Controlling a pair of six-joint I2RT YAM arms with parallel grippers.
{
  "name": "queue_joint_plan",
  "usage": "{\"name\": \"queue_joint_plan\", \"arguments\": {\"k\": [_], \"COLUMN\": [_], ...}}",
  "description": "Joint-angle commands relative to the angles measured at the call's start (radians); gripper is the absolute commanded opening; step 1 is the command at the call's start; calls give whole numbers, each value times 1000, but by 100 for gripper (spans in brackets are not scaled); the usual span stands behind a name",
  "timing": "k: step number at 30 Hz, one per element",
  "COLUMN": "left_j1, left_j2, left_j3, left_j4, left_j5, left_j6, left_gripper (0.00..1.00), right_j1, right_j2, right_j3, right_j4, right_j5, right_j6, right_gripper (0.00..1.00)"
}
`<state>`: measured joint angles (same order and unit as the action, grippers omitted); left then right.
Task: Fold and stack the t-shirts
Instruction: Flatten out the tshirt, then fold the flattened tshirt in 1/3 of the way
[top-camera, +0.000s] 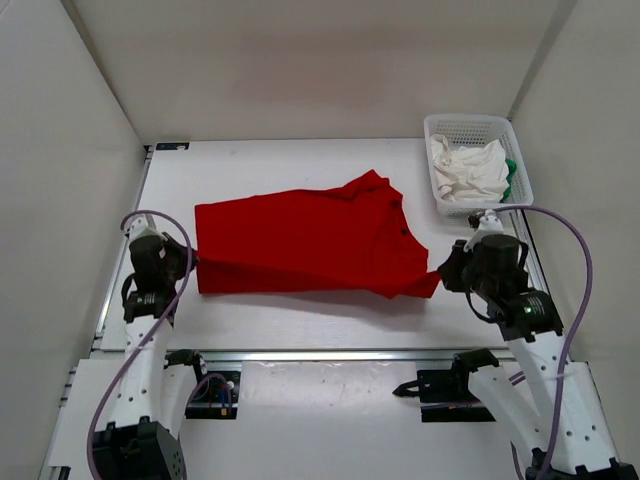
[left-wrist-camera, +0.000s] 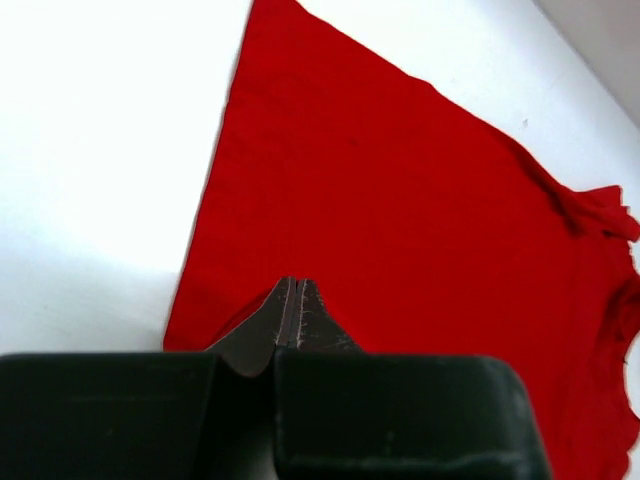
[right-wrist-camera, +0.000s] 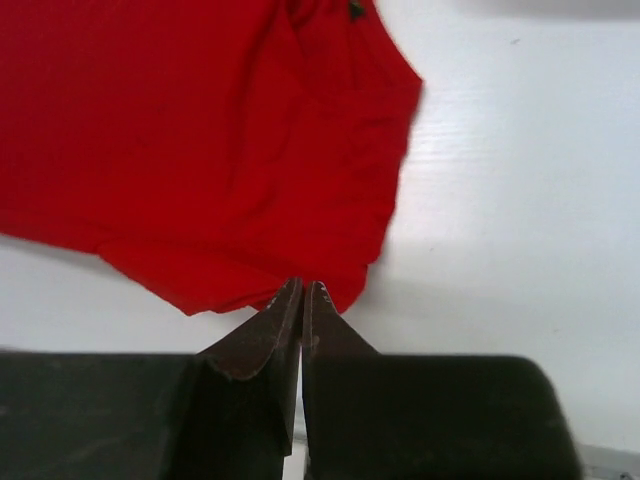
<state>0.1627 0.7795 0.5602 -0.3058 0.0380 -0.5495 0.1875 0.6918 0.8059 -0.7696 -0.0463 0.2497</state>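
Now: red t-shirt (top-camera: 300, 245) lies spread on the table (top-camera: 260, 165). Left gripper (top-camera: 190, 262) is closed, tips at the shirt's left edge. Right gripper (top-camera: 445, 272) is closed at its near right corner. Whether either pinches cloth is unclear. White t-shirt (top-camera: 465, 170) and green t-shirt (top-camera: 511, 178) sit in the basket (top-camera: 470, 125), far right.

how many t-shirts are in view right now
3: the red t-shirt spread on the table, the white t-shirt bunched in the basket at far right, the green t-shirt just a sliver beside it. More may hide underneath.
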Motion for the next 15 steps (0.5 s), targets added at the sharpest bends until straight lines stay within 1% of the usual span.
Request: {"name": "queue_joint_plan", "arguments": {"k": [1,4,7,9,12,15], "left_j1": [-12,-11,11,8,-6,23], "left_j2": [-68,-109,-97,-76,-31,33], "left_j3": [-63,-118,-150,-160,-158,-157], "left_j4": [-48,-44,-41,-32,13,31], "left_j5": [-27,-7,20,28,39,83], "left_j6": [37,36,45,42,25,19], "left_gripper": [0,0,0,0,0,0], "right_j1": [52,104,107,72,-29,-56], "right_j2": [-34,-31,-12,3,70,150], "right_j3": [19,4,6,1,-60,-114], "right_j4": [-125,-143,-142,-106,-24,56], "right_j5": [-50,-26,-35,-52,-138,-167], "right_j6": [62,98,96,74,31,36], "right_gripper": [0,0,0,0,0,0]}}
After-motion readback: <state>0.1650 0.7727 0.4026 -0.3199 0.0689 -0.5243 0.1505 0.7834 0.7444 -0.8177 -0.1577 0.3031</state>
